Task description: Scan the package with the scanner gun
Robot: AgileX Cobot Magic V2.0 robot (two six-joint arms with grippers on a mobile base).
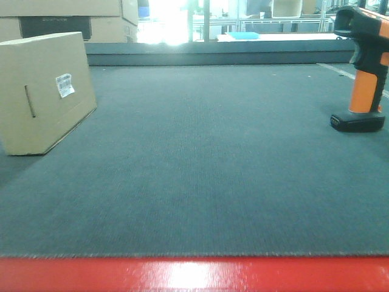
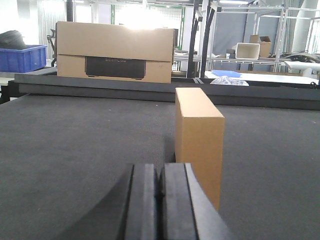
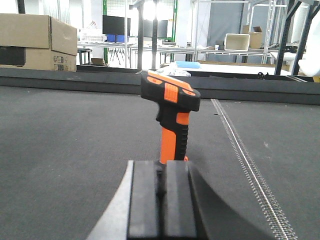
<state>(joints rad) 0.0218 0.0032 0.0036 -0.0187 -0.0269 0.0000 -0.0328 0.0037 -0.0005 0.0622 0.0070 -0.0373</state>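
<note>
Dark grey matting [image 1: 200, 158] covered the whole table, with a red edge [image 1: 194, 274] along its near side and metal shelving in the bright room behind. The left gripper [image 2: 160, 200] hung low over the mat with its two black fingers pressed together and nothing between them. Just ahead of it and a little to its right, the tan box [image 2: 200, 135] stood on edge, narrow end toward the gripper, with a white label [image 1: 64, 85] and a short slot mark [image 1: 30, 101] on its broad side. Far beyond it sat larger stacked cartons [image 2: 115, 52] and a blue crate [image 2: 22, 57]. The right gripper [image 3: 162, 200] was likewise closed and empty. Straight ahead of it, near but apart, the scanner [image 3: 172, 115] stood upright on its black base, its orange handle rising to a black head.
</note>
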